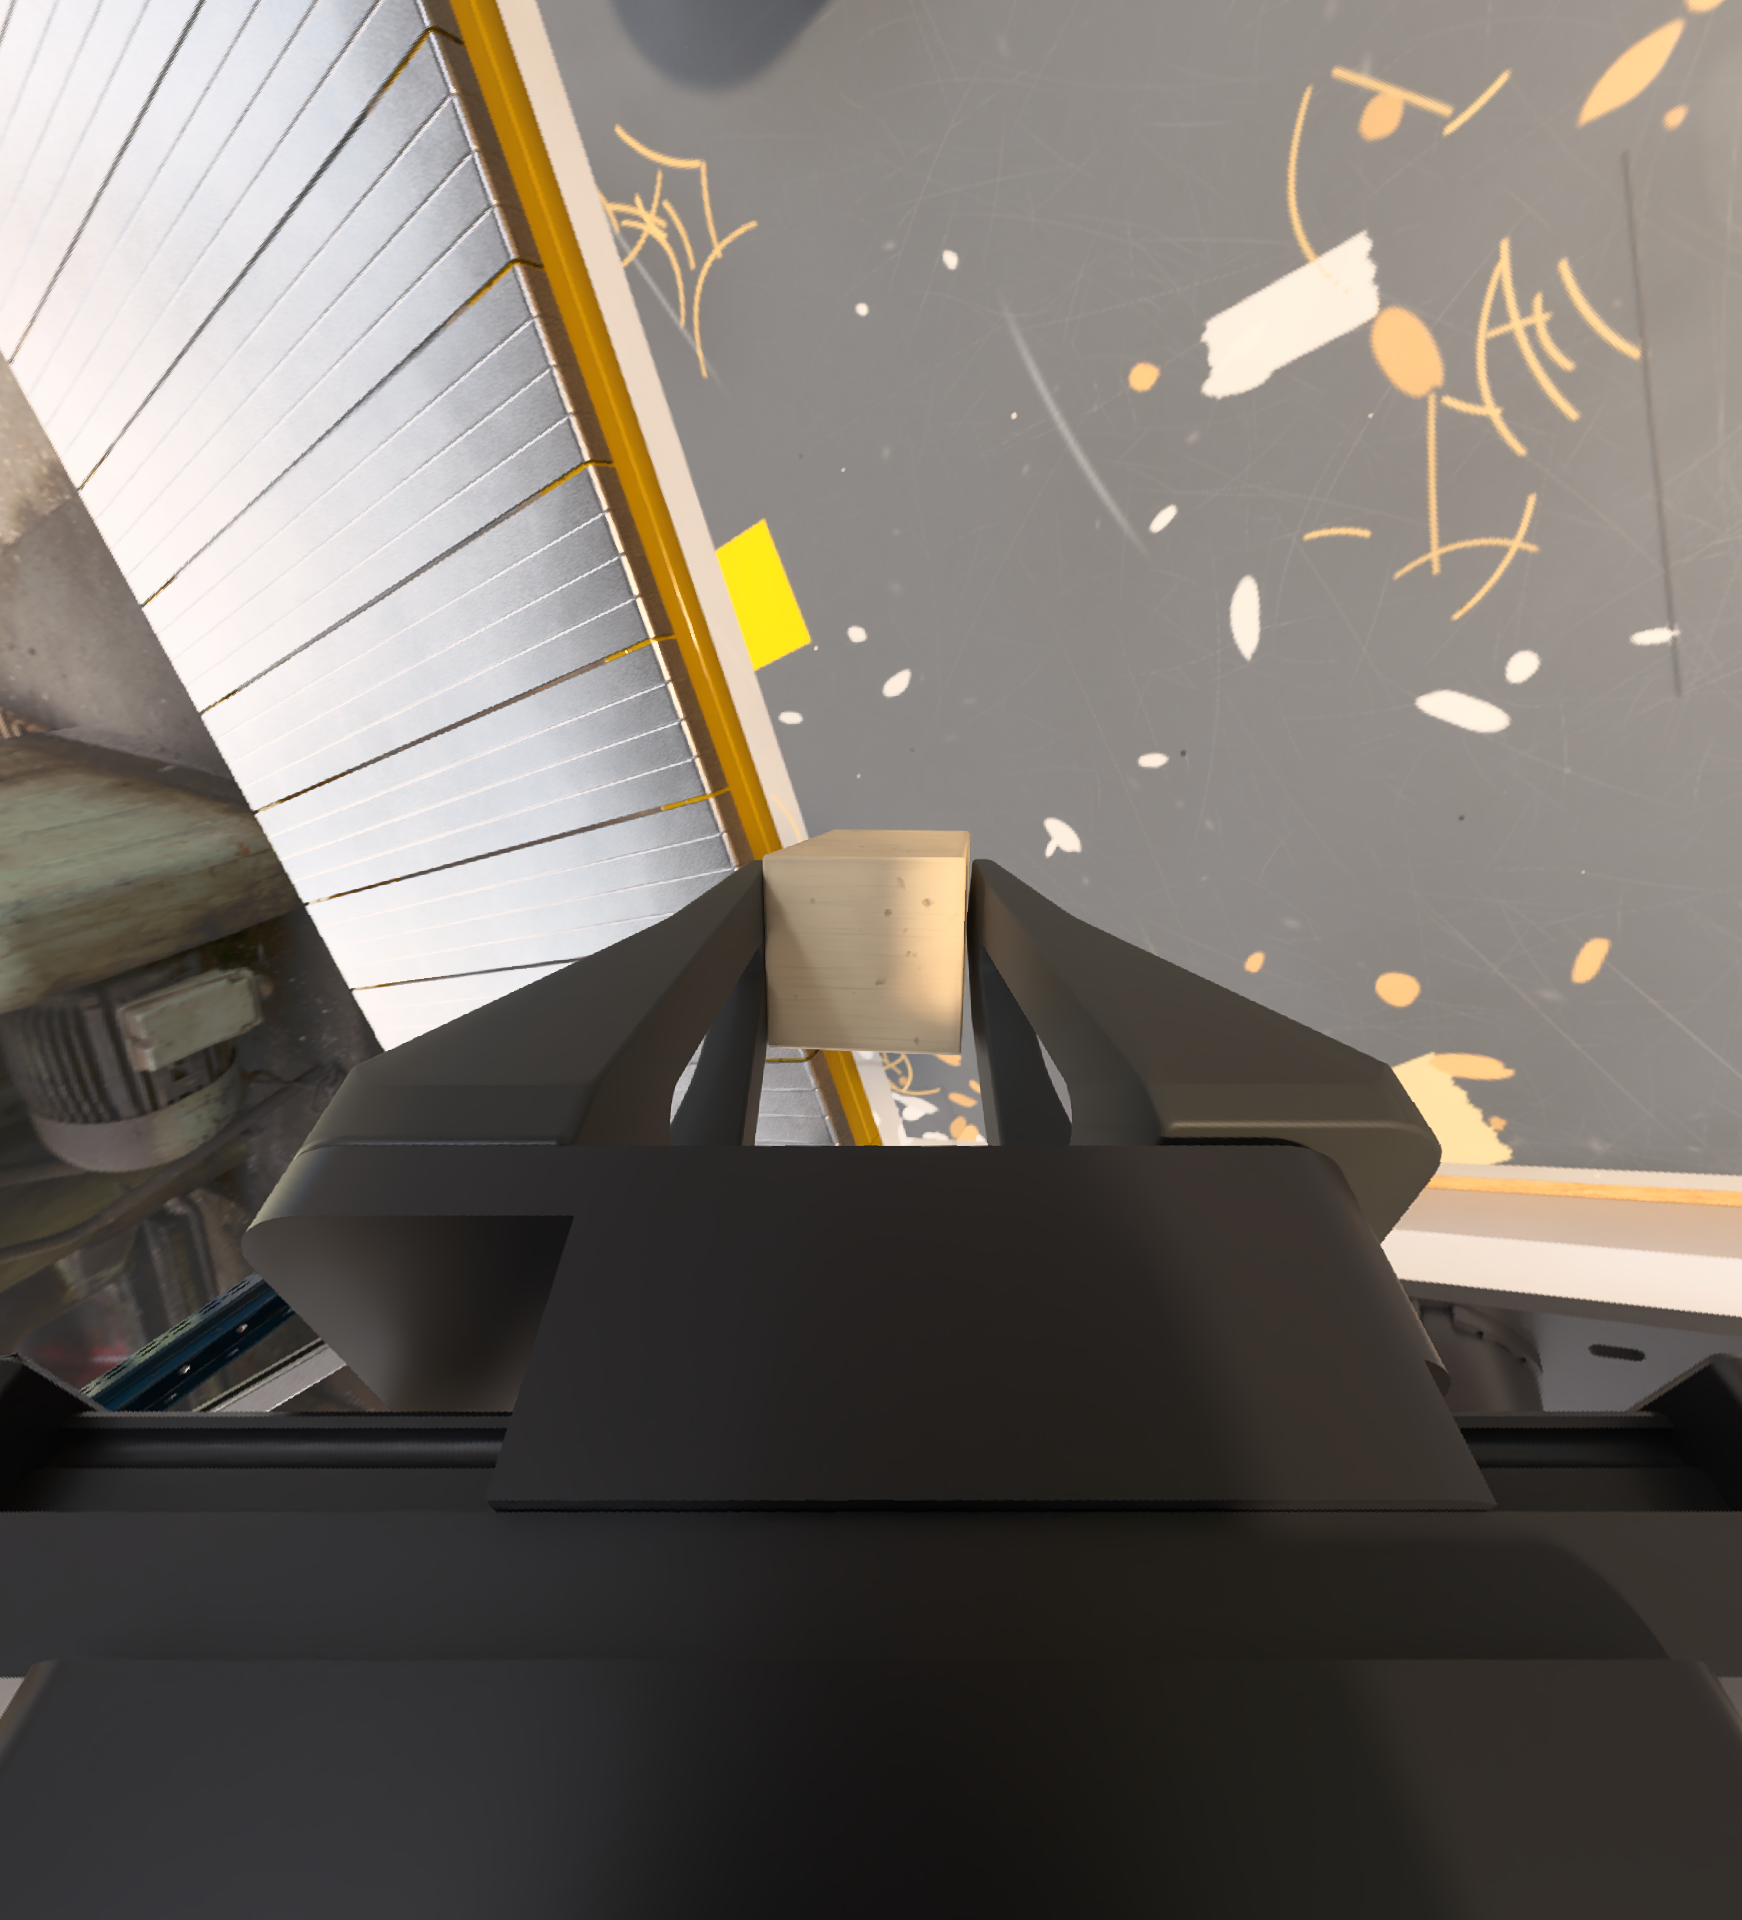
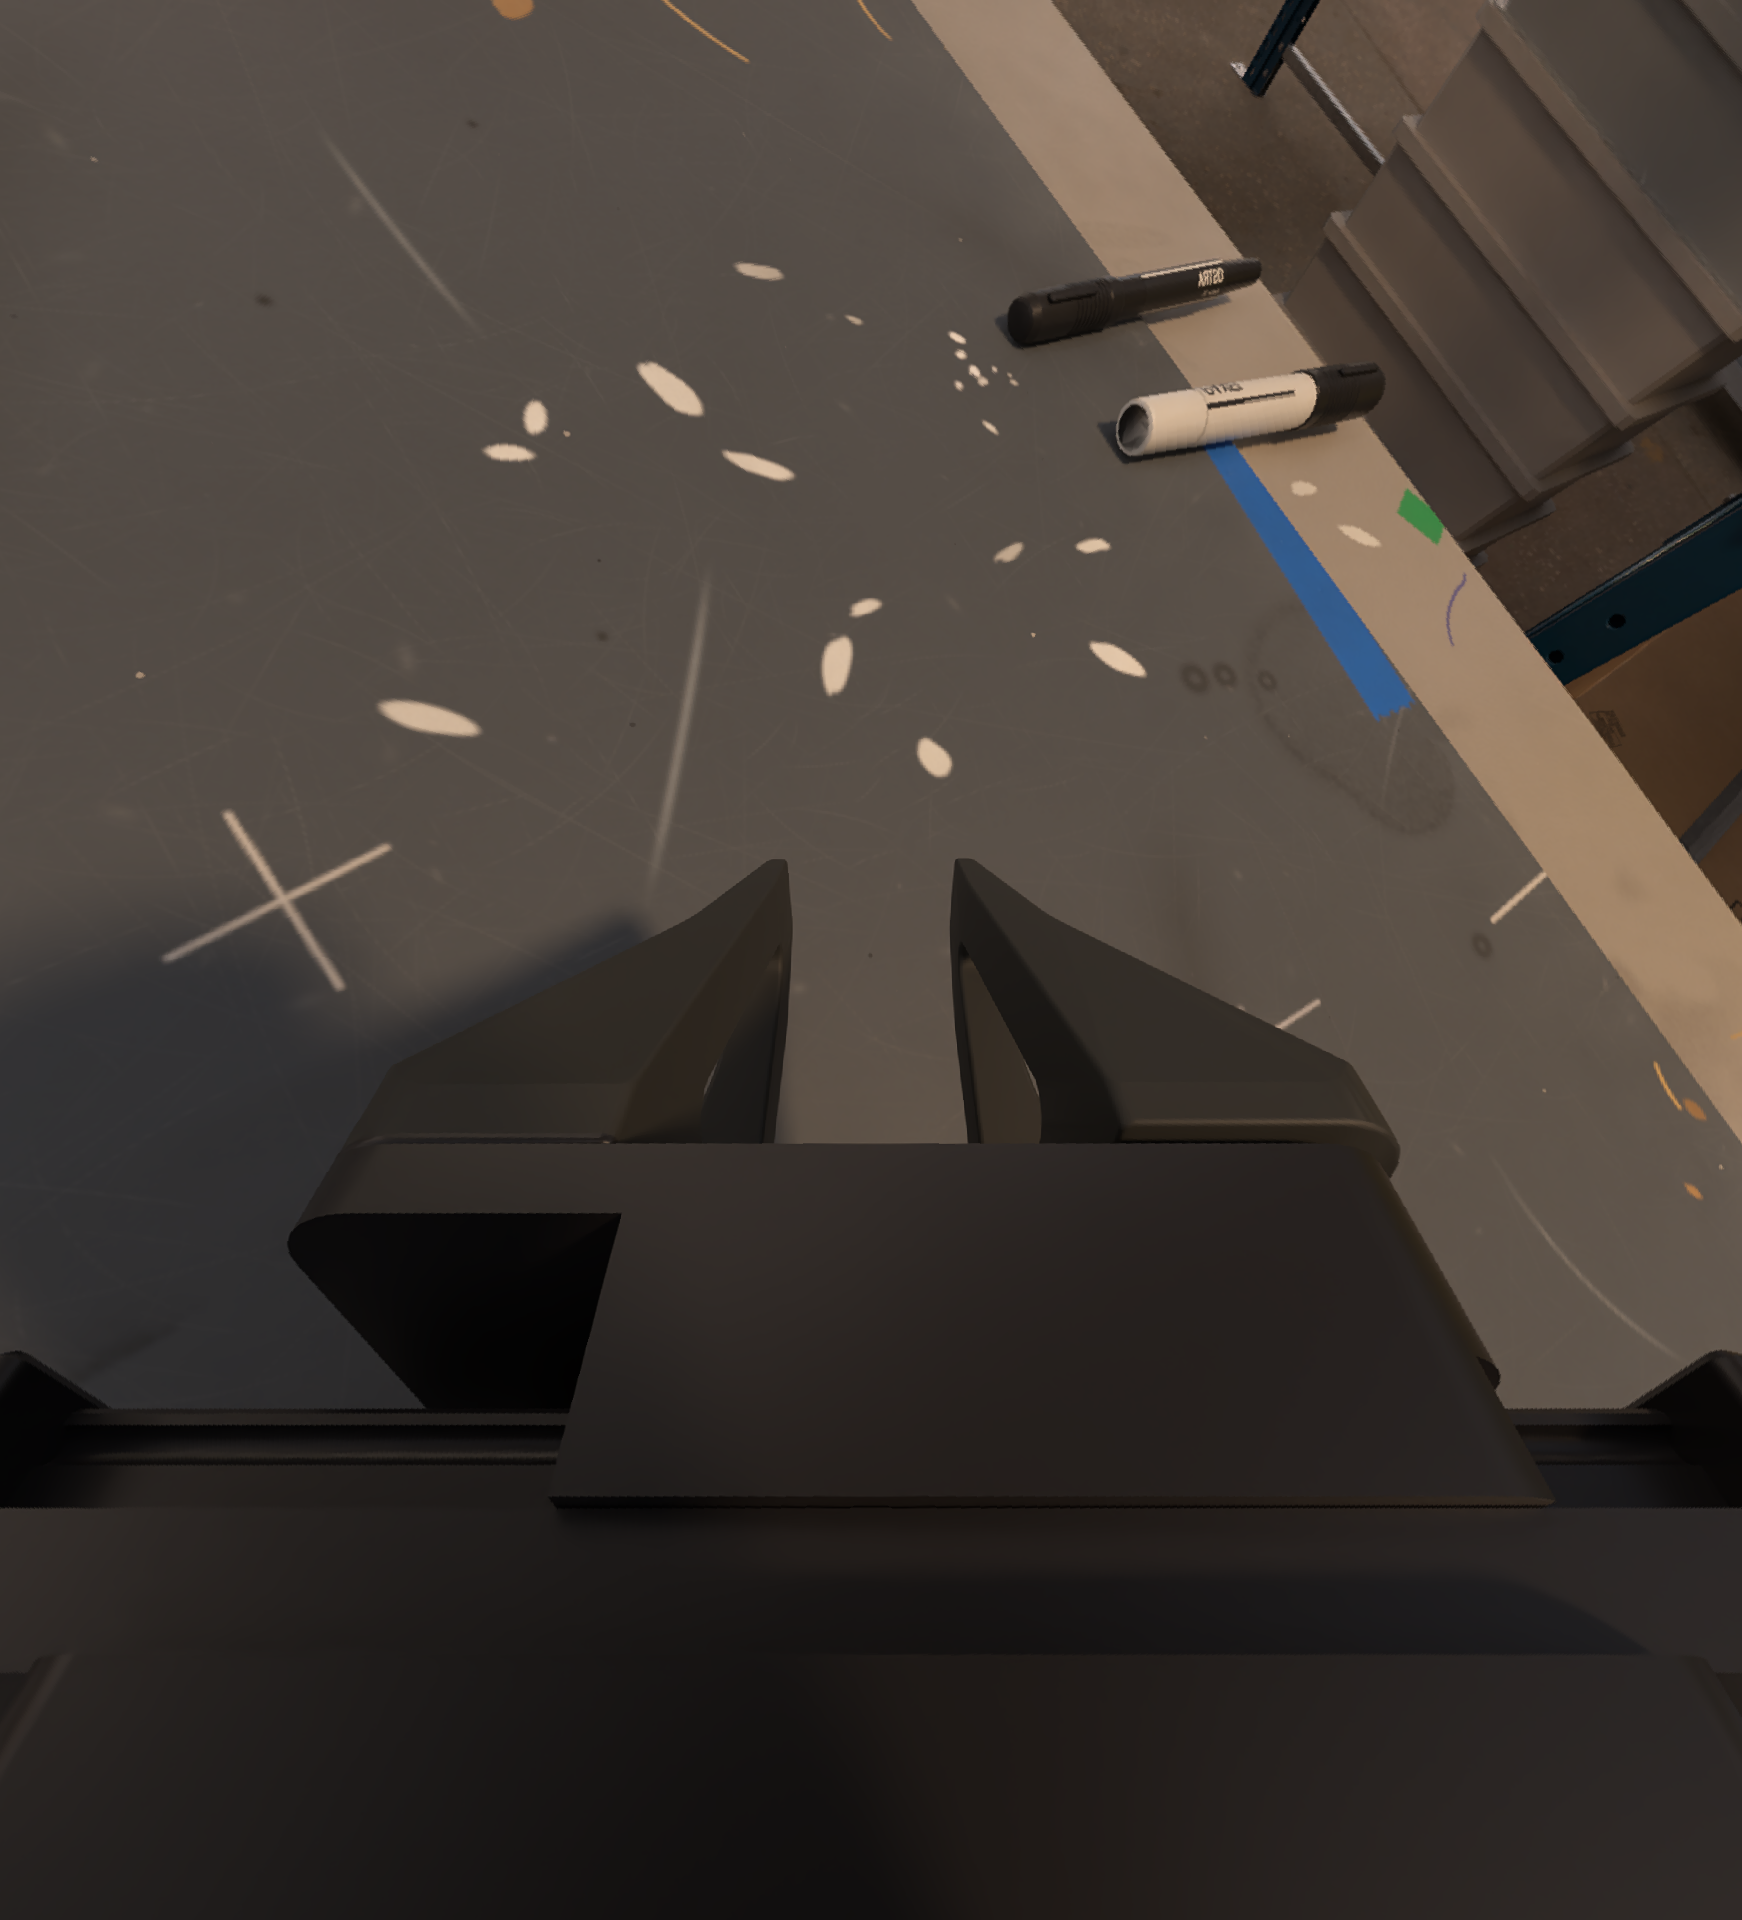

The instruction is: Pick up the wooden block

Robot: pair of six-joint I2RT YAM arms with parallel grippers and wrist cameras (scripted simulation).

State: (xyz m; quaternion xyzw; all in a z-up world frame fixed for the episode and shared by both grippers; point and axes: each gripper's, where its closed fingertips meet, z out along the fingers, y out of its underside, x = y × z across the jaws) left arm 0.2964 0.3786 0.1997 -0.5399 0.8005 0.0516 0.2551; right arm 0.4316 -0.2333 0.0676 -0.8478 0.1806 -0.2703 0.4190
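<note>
The pale wooden block (image 1: 865, 940) sits between the two black fingers of my left gripper (image 1: 867, 883), which is shut on it. The block hangs above the left edge of the grey paint-spattered table (image 1: 1210, 623), clear of the surface. My right gripper (image 2: 870, 883) is open and empty, with a narrow gap between its fingers, above the dark grey table (image 2: 431, 520). The block does not show in the right wrist view.
A yellow tape patch (image 1: 763, 594) and a strip of pale tape (image 1: 1288, 312) lie on the table. A ribbed metal surface (image 1: 347, 520) runs beyond the table's orange left edge. A black marker (image 2: 1132, 301), a white marker (image 2: 1246, 410) and blue tape (image 2: 1308, 582) lie near the right edge.
</note>
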